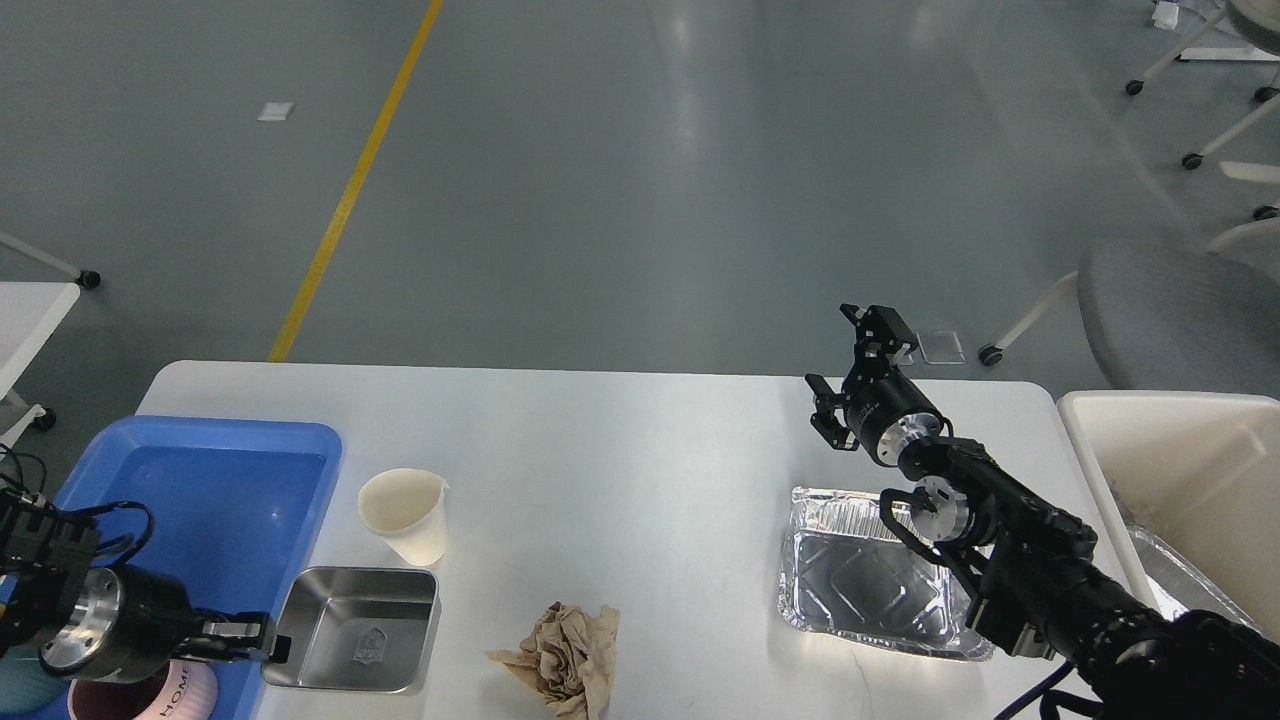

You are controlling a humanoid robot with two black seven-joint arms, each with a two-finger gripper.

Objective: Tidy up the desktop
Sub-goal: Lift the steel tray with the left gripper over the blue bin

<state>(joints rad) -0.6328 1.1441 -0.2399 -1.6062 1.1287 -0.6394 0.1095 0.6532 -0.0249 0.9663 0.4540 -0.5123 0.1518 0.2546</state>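
Observation:
The white desktop [640,440] holds a paper cup [405,515], a crumpled brown paper [562,660] and an empty foil tray [870,575]. My left gripper [262,638] reaches in from the lower left, over the blue tray. Its fingers are closed on the left rim of a square steel container, held above the desktop. My right gripper [830,345] is open and empty. It is raised above the far right part of the desktop, beyond the foil tray.
The blue plastic tray [200,470] stands at the left and holds a pink "HOME" mug [185,690] at its near end. The cream bin [1170,450] stands off the right edge with a foil tray [1175,580] inside. A grey chair [1170,310] is behind it.

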